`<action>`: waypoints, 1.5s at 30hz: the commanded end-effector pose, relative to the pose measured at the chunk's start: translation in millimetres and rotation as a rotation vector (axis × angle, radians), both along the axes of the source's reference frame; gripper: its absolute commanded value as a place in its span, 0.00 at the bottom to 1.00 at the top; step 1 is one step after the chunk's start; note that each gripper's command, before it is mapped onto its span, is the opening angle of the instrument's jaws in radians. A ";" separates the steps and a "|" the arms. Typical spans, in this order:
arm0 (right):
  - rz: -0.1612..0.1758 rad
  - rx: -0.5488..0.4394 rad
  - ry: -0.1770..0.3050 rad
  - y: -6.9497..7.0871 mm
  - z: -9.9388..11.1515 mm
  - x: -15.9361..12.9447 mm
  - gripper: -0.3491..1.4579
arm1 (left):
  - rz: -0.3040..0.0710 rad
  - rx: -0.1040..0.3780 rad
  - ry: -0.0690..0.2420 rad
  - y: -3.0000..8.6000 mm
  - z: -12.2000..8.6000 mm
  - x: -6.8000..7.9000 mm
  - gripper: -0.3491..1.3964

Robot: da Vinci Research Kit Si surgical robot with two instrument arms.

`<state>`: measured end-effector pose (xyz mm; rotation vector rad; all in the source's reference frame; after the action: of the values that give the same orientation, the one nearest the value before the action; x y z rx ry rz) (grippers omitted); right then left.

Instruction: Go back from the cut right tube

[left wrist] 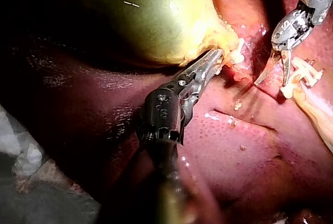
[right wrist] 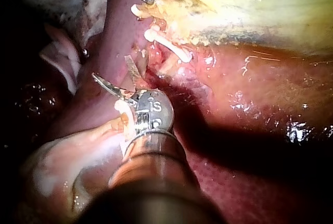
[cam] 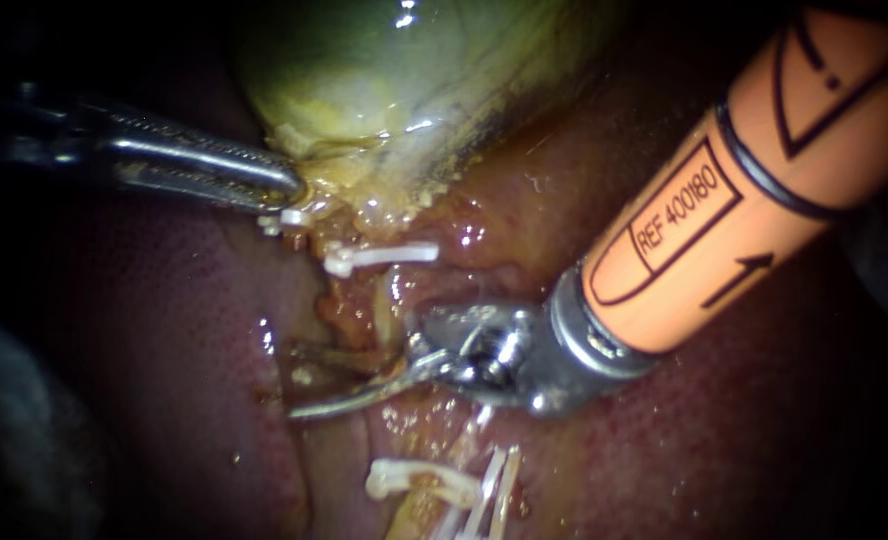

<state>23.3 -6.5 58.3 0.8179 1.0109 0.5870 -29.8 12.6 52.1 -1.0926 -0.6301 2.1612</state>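
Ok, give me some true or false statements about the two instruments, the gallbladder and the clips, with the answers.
1. The right instrument, tipped with curved metal blades, has its jaws open. True.
2. Those blades are shut on a white plastic clip. False: they hold nothing, and the nearest white plastic clip lies apart from them, toward the gallbladder.
3. The slim grey metal left instrument is shut on the edge of the glossy yellow-green gallbladder. True.
4. The right instrument's shaft wears a blue sleeve. False: the sleeve is orange.
5. More white clips sit on the far side of the blades from the gallbladder. True.
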 end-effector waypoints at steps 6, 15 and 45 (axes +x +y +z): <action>0.019 -0.305 -0.136 0.4 -0.4 -3.1 0.98 | -0.001 -0.001 0.001 0.1 0.1 0.1 0.00; -0.016 -0.513 -0.233 3.2 -1.7 -9.7 0.99 | -0.002 -0.002 0.002 0.1 0.0 0.2 0.00; -0.101 -0.631 -0.219 5.7 -2.7 -15.5 0.99 | -0.002 -0.016 0.006 -1.0 4.7 -2.9 0.00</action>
<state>7.8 -0.8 55.6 0.2376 0.8732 0.2359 -32.8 11.5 57.0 -1.0951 -0.6084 2.1708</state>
